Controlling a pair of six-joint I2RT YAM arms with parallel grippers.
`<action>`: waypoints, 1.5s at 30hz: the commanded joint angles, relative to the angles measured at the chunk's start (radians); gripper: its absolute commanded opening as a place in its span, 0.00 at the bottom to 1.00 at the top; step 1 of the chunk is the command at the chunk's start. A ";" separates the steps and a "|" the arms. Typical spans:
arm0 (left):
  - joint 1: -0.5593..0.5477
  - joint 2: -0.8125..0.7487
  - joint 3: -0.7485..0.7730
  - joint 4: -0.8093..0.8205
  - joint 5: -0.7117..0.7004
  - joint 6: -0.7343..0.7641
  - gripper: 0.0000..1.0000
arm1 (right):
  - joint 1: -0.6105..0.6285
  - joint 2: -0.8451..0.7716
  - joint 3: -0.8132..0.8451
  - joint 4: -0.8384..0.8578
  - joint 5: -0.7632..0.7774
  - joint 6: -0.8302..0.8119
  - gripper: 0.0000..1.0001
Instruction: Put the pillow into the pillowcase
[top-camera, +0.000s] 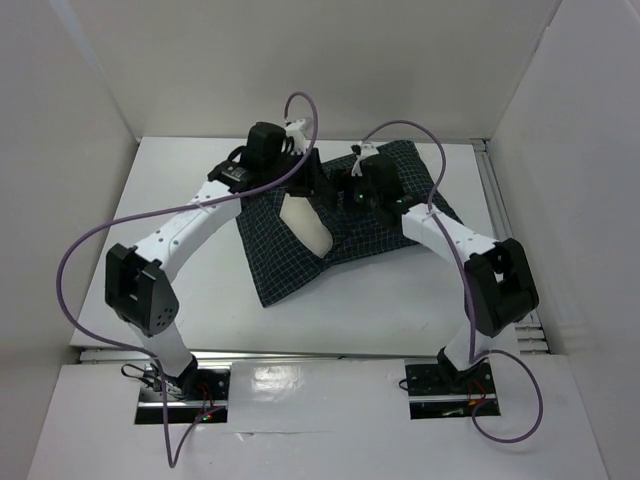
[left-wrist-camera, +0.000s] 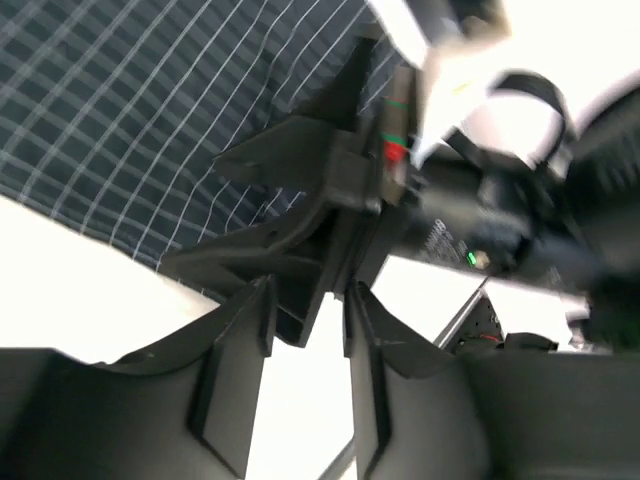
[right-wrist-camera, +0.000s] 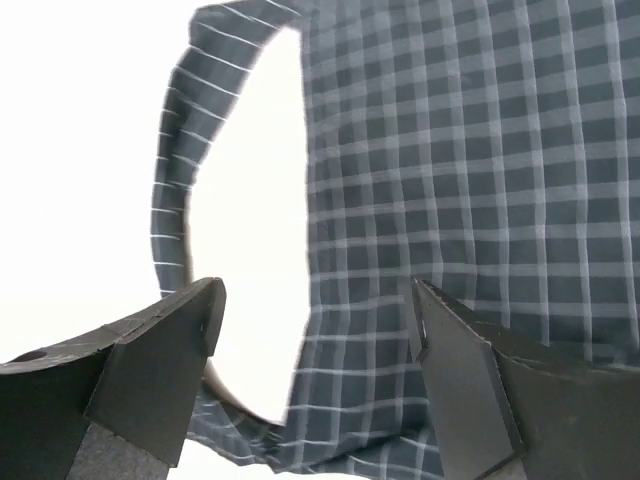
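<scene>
No legible text, label, brand, number or sign anywhere in the three views. Only a faint patch of pale print on the black arm housing (left-wrist-camera: 437, 238), centre right of the left wrist view, too blurred to read.

The left arm (top-camera: 190, 225) and right arm (top-camera: 445, 232) share one build: glossy white shells on the long links and bulky matt-black housings (top-camera: 140, 290) at the joints farthest back from each claw. A purple cable (top-camera: 75, 250) loops loosely along each arm, from behind the claw down to a black base plate (top-camera: 180, 385) with thin red wires. The left claw (left-wrist-camera: 308, 300) has two flat black fingers with raised ridges. The right claw (right-wrist-camera: 315, 295) has blunt, wedge-shaped black fingers with a dull, faintly grainy surface. Just behind it glows a small green light (left-wrist-camera: 470, 258).
</scene>
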 joint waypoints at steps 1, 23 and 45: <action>0.143 -0.035 -0.064 -0.027 -0.176 0.176 0.36 | -0.102 -0.077 0.070 0.047 -0.145 -0.008 0.84; 0.177 0.270 0.238 -0.213 -0.473 0.164 0.42 | -0.126 -0.006 0.040 -0.016 -0.034 0.073 0.91; 0.074 0.340 0.246 -0.221 -0.630 0.281 0.57 | -0.126 0.051 0.031 -0.068 0.025 0.055 0.92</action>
